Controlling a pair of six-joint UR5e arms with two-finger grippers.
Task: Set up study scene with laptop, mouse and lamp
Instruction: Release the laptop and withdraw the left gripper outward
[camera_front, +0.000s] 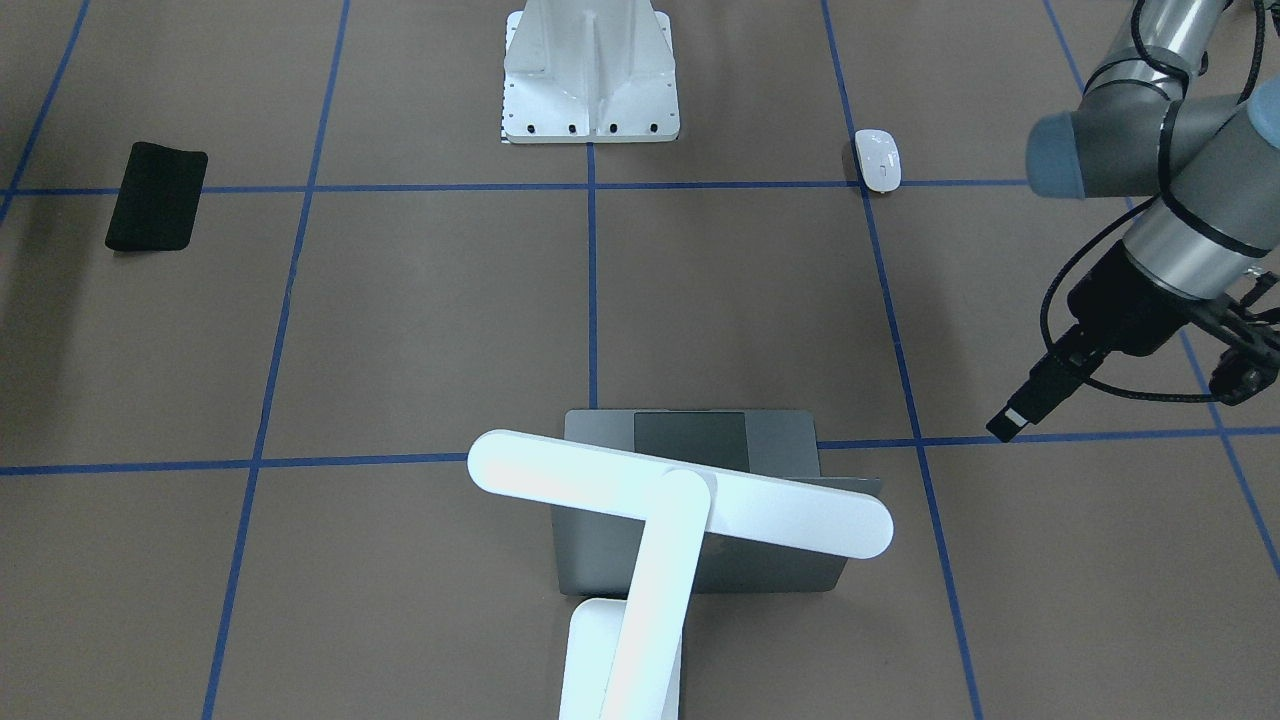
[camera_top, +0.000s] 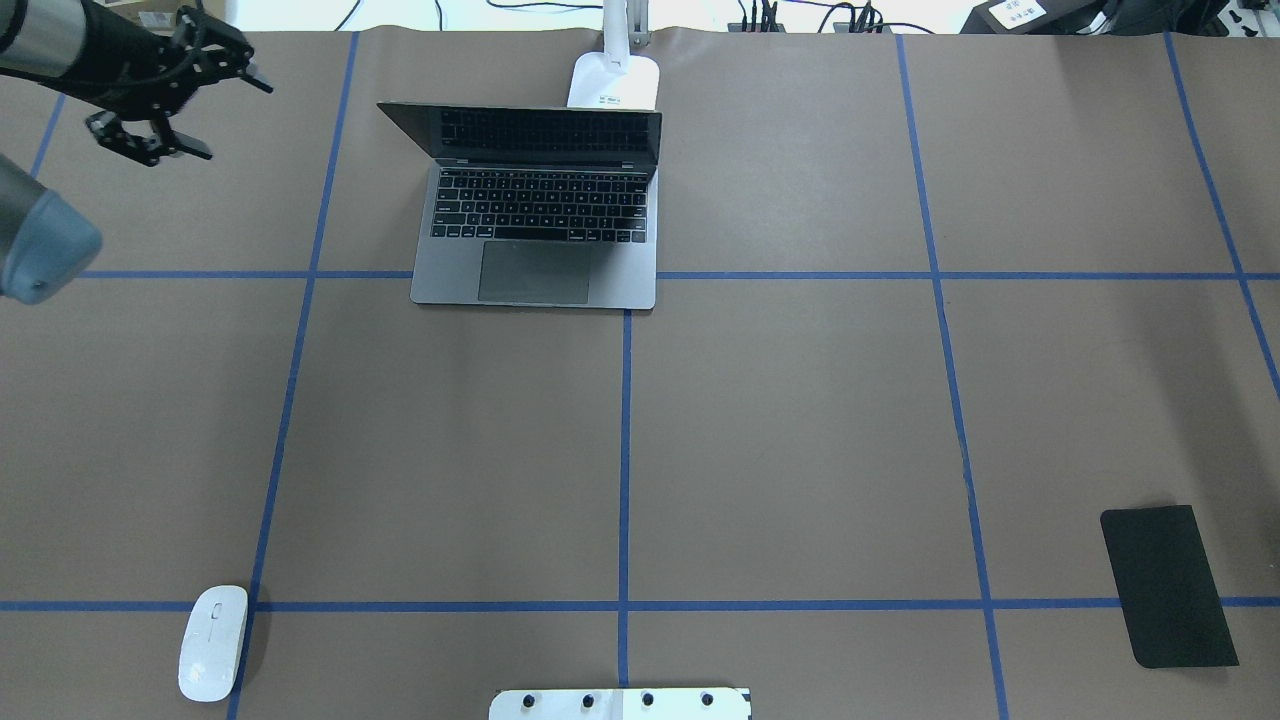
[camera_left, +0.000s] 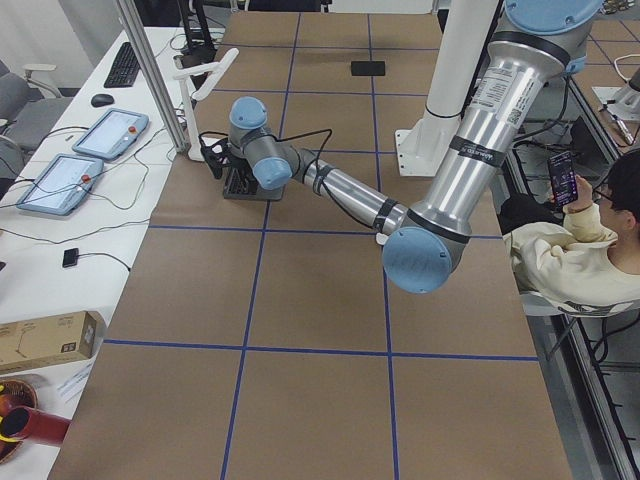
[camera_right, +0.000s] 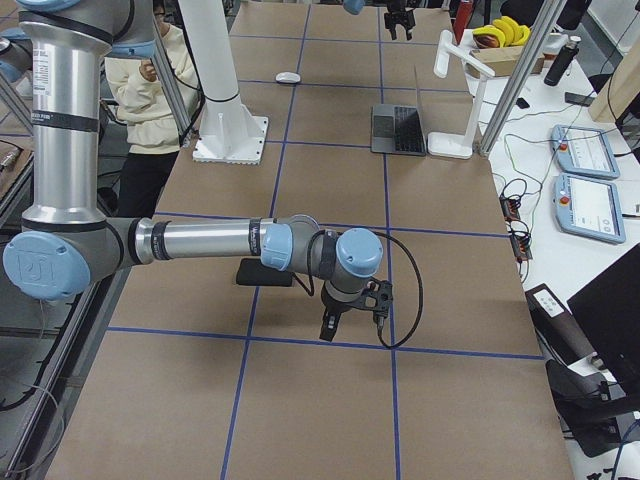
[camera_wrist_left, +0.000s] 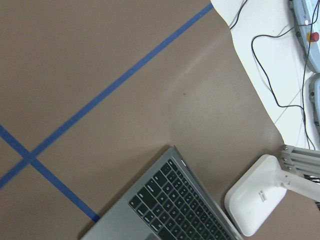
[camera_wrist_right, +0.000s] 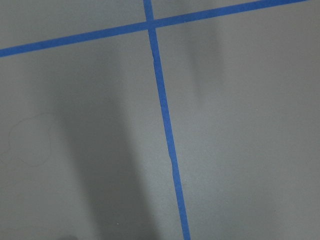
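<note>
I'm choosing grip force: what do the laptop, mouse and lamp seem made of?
The laptop looks like matte grey metal, probably aluminium: even, dull sheen. The mouse looks like glossy white plastic: bright highlights on its shell. The lamp seems smooth white plastic or painted metal; its look leaves that open.

Space-grey laptop (camera_top: 540, 235) with dark keys, glossy white mouse (camera_top: 213, 642), white lamp (camera_front: 660, 520), blue-gridded brown table (camera_top: 800, 420).

Overhead and front cameras looked down from opposite sides, sharing the laptop (camera_top: 535, 250); wrist cameras viewed the table (camera_wrist_right: 240, 125) closely.
</note>
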